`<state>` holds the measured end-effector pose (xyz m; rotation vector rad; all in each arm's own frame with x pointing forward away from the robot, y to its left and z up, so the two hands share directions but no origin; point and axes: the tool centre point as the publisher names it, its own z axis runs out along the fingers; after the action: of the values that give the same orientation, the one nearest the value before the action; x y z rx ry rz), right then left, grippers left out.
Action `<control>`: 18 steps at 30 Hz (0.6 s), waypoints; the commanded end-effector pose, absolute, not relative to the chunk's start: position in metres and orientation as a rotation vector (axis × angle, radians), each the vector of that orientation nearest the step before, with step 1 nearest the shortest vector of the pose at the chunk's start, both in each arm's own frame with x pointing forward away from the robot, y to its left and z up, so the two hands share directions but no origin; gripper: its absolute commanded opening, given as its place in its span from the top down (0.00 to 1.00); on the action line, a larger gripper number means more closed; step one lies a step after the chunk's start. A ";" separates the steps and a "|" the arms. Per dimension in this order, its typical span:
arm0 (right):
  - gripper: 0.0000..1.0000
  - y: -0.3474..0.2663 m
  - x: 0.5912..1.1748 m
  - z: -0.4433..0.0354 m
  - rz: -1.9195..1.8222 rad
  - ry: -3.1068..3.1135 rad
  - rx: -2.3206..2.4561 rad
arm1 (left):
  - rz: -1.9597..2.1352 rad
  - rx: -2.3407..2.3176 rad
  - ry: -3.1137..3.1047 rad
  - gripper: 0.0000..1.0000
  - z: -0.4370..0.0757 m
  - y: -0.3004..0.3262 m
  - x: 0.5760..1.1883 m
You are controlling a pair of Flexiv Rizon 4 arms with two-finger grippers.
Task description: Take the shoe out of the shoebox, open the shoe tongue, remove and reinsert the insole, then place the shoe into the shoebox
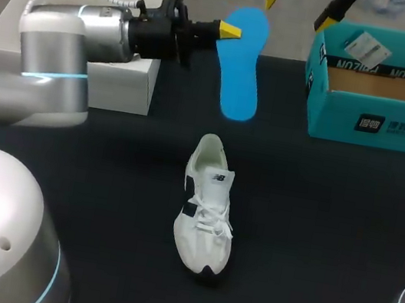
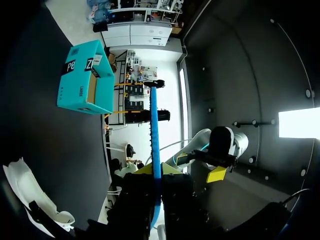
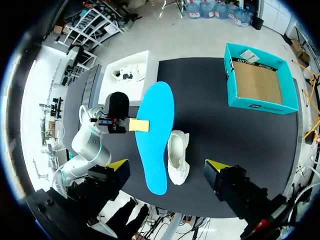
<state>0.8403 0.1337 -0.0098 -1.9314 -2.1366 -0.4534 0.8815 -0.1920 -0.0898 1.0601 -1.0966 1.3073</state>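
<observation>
The white shoe [image 1: 207, 207] lies on the table [image 1: 331, 220], below our left gripper [image 1: 230, 30], which is clamped on the edge of the blue insole [image 1: 244, 65] in the air. Farther off, our right gripper [image 3: 167, 165] hangs with its fingers apart, near the teal shoebox [image 1: 378, 123].

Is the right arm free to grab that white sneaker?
Probably yes: the right hand is open and empty, and the sneaker lies alone; only the blue insole in the left hand hangs nearby.
</observation>
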 end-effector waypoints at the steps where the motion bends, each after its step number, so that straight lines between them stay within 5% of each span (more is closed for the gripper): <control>1: 0.00 0.127 0.836 -0.017 -0.817 -1.887 -1.649 | 1.307 1.067 -1.094 1.00 -0.091 -0.186 0.877; 9: 0.00 0.127 0.836 -0.017 -0.817 -1.887 -1.649 | 1.318 1.061 -1.078 1.00 -0.094 -0.183 0.874; 18: 0.00 0.121 0.828 -0.037 -1.286 -1.321 -1.453 | 1.330 1.065 -1.068 1.00 -0.093 -0.175 0.878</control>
<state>0.8395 0.1264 -0.0266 -1.7623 -1.8680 -0.7986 0.8785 -0.1765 -0.0930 1.0646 -1.0681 1.3285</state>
